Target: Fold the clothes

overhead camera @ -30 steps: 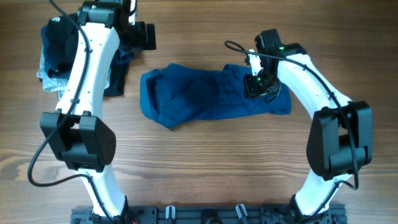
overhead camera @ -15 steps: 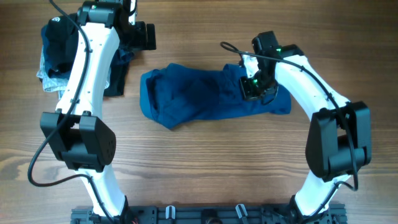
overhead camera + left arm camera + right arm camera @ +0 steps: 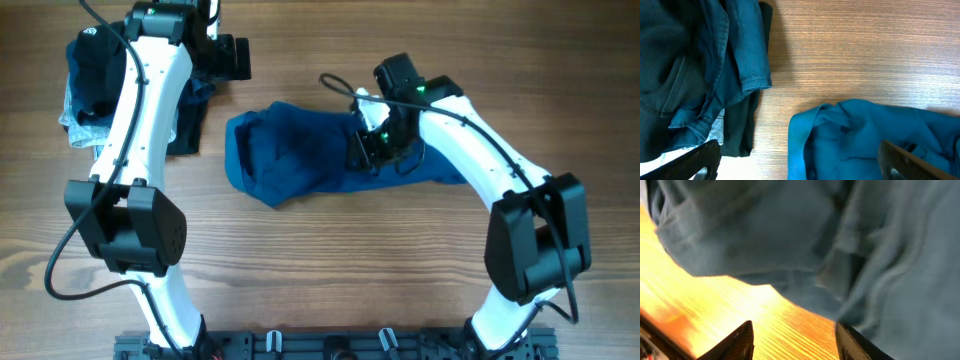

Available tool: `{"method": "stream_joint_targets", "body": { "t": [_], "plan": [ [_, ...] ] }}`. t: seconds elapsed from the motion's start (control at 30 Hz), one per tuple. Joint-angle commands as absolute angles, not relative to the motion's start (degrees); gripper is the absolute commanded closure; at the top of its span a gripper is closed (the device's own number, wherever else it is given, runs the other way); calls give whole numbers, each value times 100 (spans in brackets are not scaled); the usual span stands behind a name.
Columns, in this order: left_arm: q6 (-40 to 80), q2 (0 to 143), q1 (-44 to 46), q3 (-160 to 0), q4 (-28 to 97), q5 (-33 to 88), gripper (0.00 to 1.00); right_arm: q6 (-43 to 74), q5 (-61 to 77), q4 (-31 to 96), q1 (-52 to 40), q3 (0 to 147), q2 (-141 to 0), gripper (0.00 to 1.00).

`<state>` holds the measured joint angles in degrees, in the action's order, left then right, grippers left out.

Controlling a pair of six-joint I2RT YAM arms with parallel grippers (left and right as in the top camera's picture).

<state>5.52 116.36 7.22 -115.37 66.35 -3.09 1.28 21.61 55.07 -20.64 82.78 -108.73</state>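
The teal-blue garment [image 3: 290, 155] lies crumpled in a wide band across the middle of the wooden table. It also shows in the left wrist view [image 3: 865, 140] and fills the right wrist view [image 3: 790, 230]. My right gripper [image 3: 366, 150] hovers low over the garment's middle. Its fingers [image 3: 795, 342] are apart, with bare wood between them and cloth beside the right finger. My left gripper [image 3: 232, 58] is open and empty at the back left, above and left of the garment; its fingers [image 3: 800, 167] are spread wide.
A pile of other clothes lies at the back left: a black garment with a white logo [image 3: 95, 60], a light-blue denim piece [image 3: 72, 125] and a dark cloth [image 3: 185, 125]. A dark blue shirt [image 3: 715, 60] from that pile shows in the left wrist view.
My right gripper has moved left over the garment, from its right part to its middle. The left arm has not moved.
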Motion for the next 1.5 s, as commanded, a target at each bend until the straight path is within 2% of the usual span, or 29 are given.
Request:
{"method": "stream_joint_targets", "body": {
  "t": [0.0,0.1,0.13,0.2,0.27,0.47,0.73,0.97,1.0,1.1,1.3,1.47],
  "plan": [
    [646,11518,720,-11585,6665,-261,0,333,1664,5472,-1756,8580,-10471,47],
    [650,11518,714,-11585,6995,-84,0,523,1581,5347,-1341,8674,-10184,46],
    [650,11518,685,-11583,7196,148,0,604,1579,5290,-1175,8676,-10086,37],
    [648,11518,596,-11577,7522,567,0,620,1584,5210,-858,8676,-9966,29],
    [639,11518,451,-11454,7684,941,0,576,1584,5199,-565,8676,-9939,25],
    [-139,11518,-25,-10339,7526,2193,0,54,1584,5325,-99,8674,-9942,24],
    [-130,11518,-183,-8678,6224,2381,0,-51,1450,5321,-64,8674,-9942,21],
    [-128,11518,-183,-7859,5275,2508,7,-137,1345,5341,-64,8674,-9942,21],
    [-128,11518,-183,-7771,5151,2554,10,-137,1345,5341,-64,8674,-9942,21],
    [-126,11518,-183,-7723,4950,2552,46,-137,1345,5341,-64,8674,-9942,22],
    [-84,11518,-174,-7723,4768,2550,94,-137,1345,5341,-67,8672,-9942,22],
    [-84,11430,-305,-7725,4842,2547,96,-134,1347,5360,-67,8672,-9942,21]
  ]
}}
